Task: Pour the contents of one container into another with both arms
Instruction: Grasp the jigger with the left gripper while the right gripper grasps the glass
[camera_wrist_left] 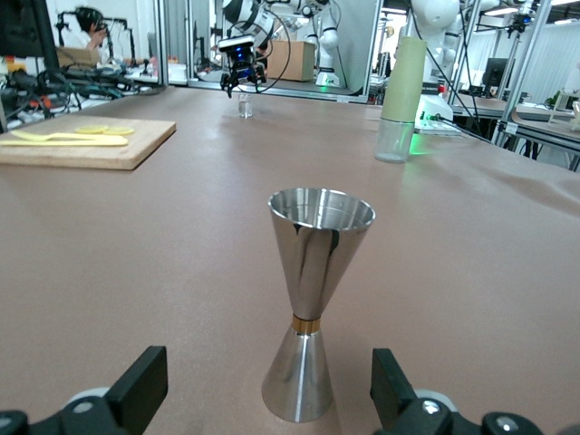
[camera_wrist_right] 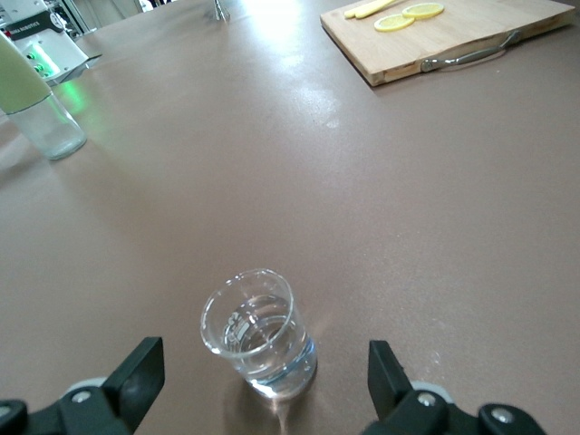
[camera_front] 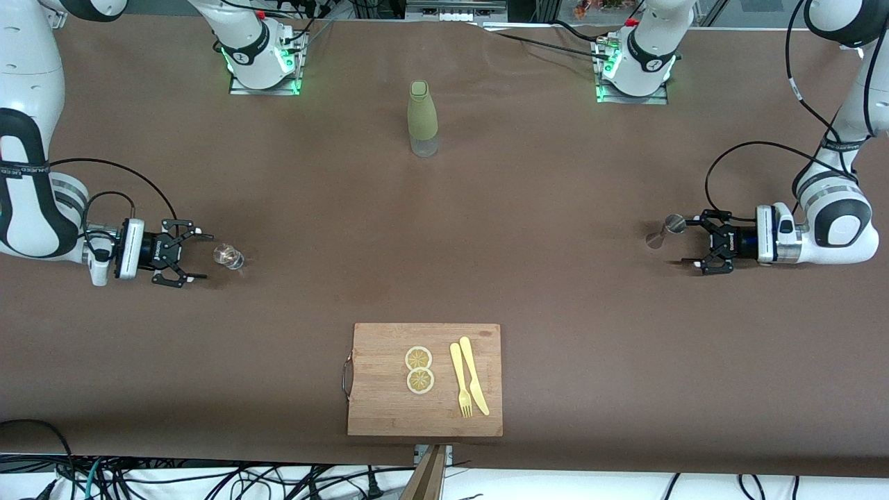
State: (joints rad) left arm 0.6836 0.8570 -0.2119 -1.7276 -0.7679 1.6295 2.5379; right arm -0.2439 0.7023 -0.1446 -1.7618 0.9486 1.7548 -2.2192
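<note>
Judging from how things lie, the pouring has not begun: nothing is lifted, nothing grasped, and both vessels stand upright on the brown bench (camera_front: 528,229). Taking the front view as a clock face centred on the bench, the right arm (camera_front: 31,201) reaches in at about nine o'clock and the left arm (camera_front: 833,222) at about three. A wooden cutting board (camera_front: 378,410) lies at six o'clock, carrying two lemon slices (camera_front: 419,369) and a pale yellow fork (camera_front: 460,382) and knife (camera_front: 474,377), none of which seem part of the job. At twelve o'clock, between the two bases, stands a green-sleeved bottle (camera_front: 422,118), untouched. The right end effector (camera_front: 198,257) sits low at the bench with its fingers spread wide and released, and the small clear glass (camera_front: 228,256), holding some clear liquid, stands just off the fingertips, apart from them. The left end effector (camera_front: 684,243) is likewise released, fingers wide, with the steel jigger (camera_front: 665,230) upright just ahead of it and not yet touched. What remains, as I read it, is everything: closing on each vessel, lifting, bringing them together, and tipping one into the other.
</note>
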